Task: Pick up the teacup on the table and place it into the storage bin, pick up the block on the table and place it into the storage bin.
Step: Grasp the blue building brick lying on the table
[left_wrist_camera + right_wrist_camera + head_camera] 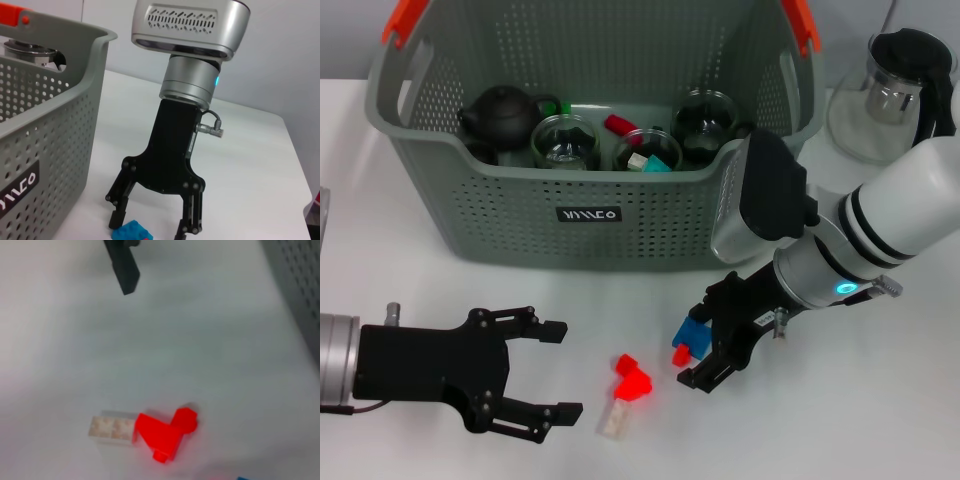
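Right gripper [702,348]: mine, lowered to the table [880,400] just in front of the storage bin's right front corner; its black fingers are spread apart and straddle the blue block, not clamped on it.
Blue block [694,331]: on the table between my right fingers; the left wrist view shows it [132,232] lying between the two fingertips, contact with either one not determinable.
Small red piece [681,355]: just beside the blue block, on the table, near my lower right finger.
Red block [631,378]: on the table between my two grippers, apart from both; seen also from the right wrist [166,432].
Pale block [614,418]: touching the red block's near end, lying flat.
Left gripper [525,378]: mine, low over the table at the front left, released, fingers wide apart and holding nothing; well clear of the bin.
Storage bin [570,235]: grey-green perforated basket with orange handle ends, standing at the back of the table, black label facing me.
Bin contents: a dark teapot [500,115], glass teacups [565,142], and small coloured blocks [654,165].
Glass pitcher [892,95]: on the table to the right of the bin.
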